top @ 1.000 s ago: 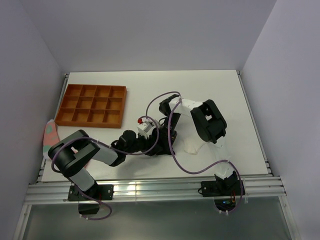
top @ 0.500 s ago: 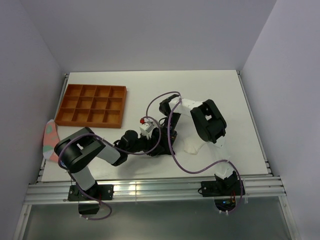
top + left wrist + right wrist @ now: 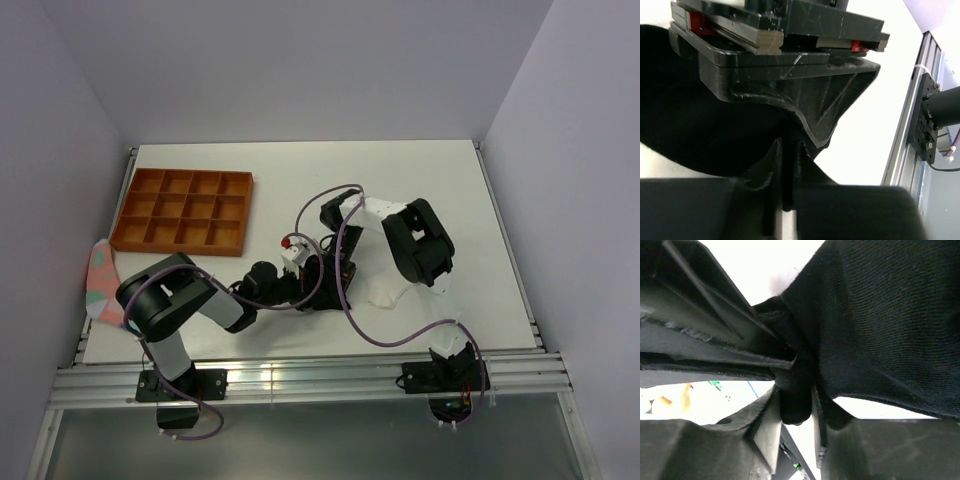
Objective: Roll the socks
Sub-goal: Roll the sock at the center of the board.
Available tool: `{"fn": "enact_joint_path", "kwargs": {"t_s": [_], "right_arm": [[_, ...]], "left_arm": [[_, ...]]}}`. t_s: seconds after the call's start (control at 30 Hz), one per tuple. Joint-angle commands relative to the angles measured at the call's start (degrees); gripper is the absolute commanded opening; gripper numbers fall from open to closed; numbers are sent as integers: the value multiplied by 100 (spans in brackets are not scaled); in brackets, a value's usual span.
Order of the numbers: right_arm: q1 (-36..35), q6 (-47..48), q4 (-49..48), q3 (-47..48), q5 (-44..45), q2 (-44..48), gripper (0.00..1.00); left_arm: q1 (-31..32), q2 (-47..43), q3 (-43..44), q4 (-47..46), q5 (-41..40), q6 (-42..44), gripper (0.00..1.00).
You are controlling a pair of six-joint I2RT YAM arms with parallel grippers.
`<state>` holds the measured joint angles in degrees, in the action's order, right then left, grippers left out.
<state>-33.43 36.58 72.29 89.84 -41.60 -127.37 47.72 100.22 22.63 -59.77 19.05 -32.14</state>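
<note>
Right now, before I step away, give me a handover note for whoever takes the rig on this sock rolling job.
Left gripper: nearly shut, apparently pinching the black sock.
Right gripper: shut on a bunched fold of it.
White sock: lies on the table beneath the right arm, not gripped.
Done: no finished roll visible.
Left: roll both socks.

Nothing readable here tbh, no text, labels, brands or numbers legible in any of the views.

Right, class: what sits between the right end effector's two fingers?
A bunched fold of the black sock, pinched in the right end effector; the right wrist view shows it.
</note>
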Motion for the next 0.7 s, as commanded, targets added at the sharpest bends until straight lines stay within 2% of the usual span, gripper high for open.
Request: {"fn": "enact_joint_path", "kwargs": {"t_s": [0.0, 0.03, 0.3, 0.67], "right_arm": [[30, -291, -593, -247, 223, 273, 35], [30, -335, -724, -309, 232, 326, 36], [100, -739, -1331, -915, 495, 1178, 54], [609, -705, -1964, -1478, 504, 2207, 57]], "left_arm": [[105, 190, -13, 18, -24, -169, 3], [105, 225, -31, -17, -15, -213, 0], [105, 577, -224, -518, -6, -740, 0], [105, 709, -365, -343, -59, -1057, 0]]}}
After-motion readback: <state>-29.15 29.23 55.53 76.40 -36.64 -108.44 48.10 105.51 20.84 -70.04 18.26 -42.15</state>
